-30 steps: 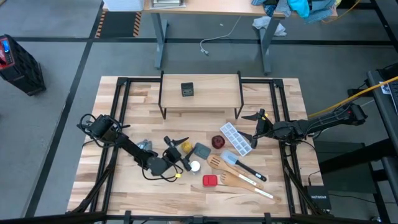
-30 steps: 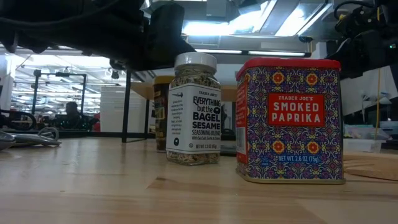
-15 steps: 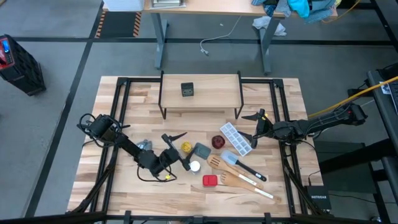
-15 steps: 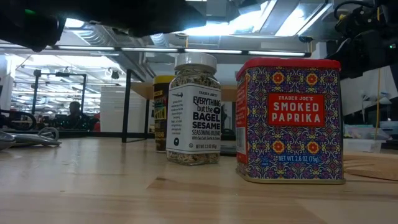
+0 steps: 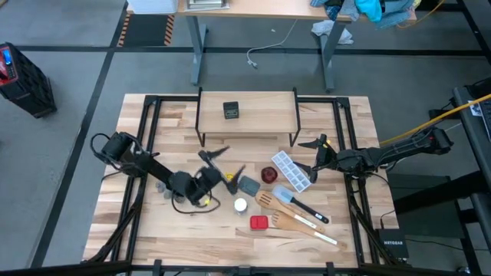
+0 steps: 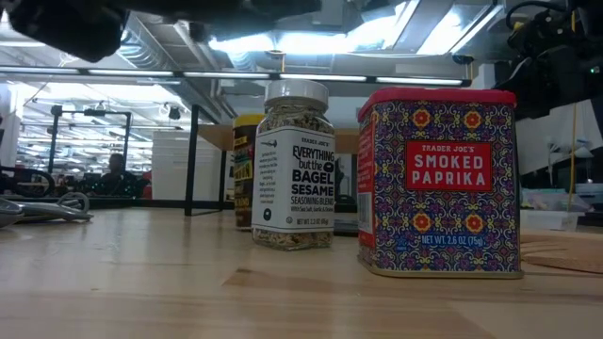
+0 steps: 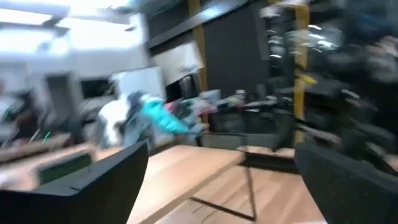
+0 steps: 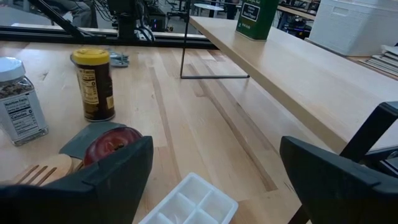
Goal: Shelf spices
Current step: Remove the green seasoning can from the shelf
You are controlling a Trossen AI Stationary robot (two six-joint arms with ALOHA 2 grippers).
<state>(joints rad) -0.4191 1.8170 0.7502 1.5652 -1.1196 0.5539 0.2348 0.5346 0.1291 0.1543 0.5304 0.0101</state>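
- I am looking down on a wooden table (image 5: 153, 230) standing on a grey floor, with a second desk beyond its far edge.
- The shelf (image 5: 247, 116) is sitting at the far middle of the table, and the dark square tin (image 5: 231, 110) is standing on its top board, left of centre.
- The yellow-lidded amber jar (image 5: 229, 179) is standing on the tabletop in front of the shelf, just beside a grey square thing (image 5: 248, 185).
- The white-capped jar (image 5: 240, 205) is standing nearer the front edge, and the red square tin (image 5: 259, 222) is sitting near it, closest to the front.
- I am seeing the left gripper (image 5: 222, 162) hanging above the tabletop between the shelf and the amber jar, its fingers spread wide and holding nothing.
- The right gripper (image 5: 316, 157) is waiting off the shelf's right end, jaws released and empty, beside a white ice tray (image 5: 291, 170).
- A small dark red dish (image 5: 268, 175) is lying between the tray and the grey thing.
- Wooden utensils (image 5: 295, 218) are lying right of the red tin.
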